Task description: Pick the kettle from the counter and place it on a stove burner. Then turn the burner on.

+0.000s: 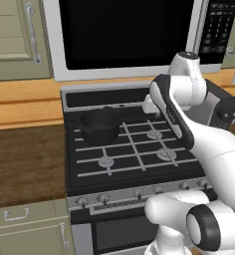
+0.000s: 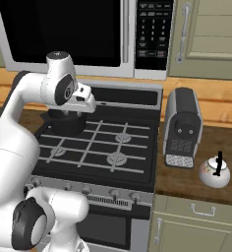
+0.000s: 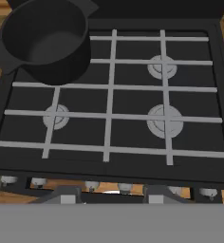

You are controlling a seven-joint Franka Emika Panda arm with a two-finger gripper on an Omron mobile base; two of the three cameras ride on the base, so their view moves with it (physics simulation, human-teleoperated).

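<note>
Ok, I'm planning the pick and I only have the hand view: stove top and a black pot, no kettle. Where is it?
Observer: The kettle stands on the counter, to the right of the stove, near the counter's front edge.
Operator: Anything close to it?
Observer: A dark grey appliance stands beside it on the stove side and a little further back, apart from it.
Operator: Is the kettle upright?
Observer: Yes, upright, with its arched handle on top.
</note>
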